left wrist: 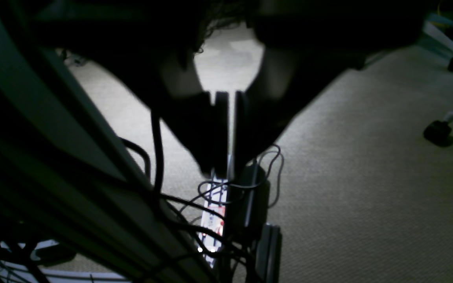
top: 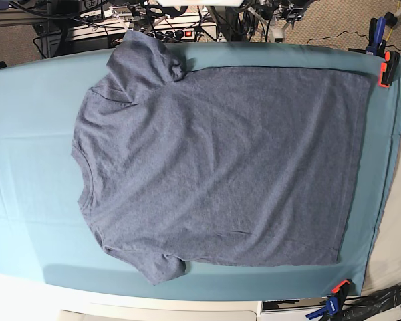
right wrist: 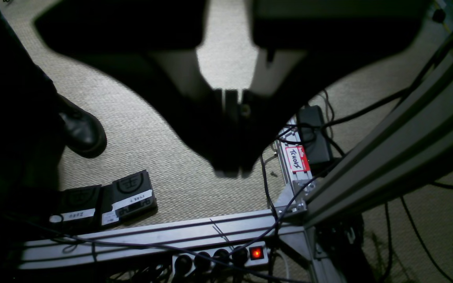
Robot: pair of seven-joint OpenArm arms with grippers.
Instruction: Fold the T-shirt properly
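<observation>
Teal table cloth [top: 27, 100] carries the flat, soft, limp T-shirt [top: 220, 167], best pinched at hem corners, while left gripper [left wrist: 226, 133] and right gripper [right wrist: 232, 129] hang clenched, empty.

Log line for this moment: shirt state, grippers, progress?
T-shirt: flat, unfolded on teal cloth, neck toward base view's left | left gripper: shut, empty, off table | right gripper: shut, empty, off table | folding: not begun

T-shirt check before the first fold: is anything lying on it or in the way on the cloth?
Nothing visible does. The T-shirt lies flat and bare on the teal table cloth; only clamps sit at the cloth's edges.
</observation>
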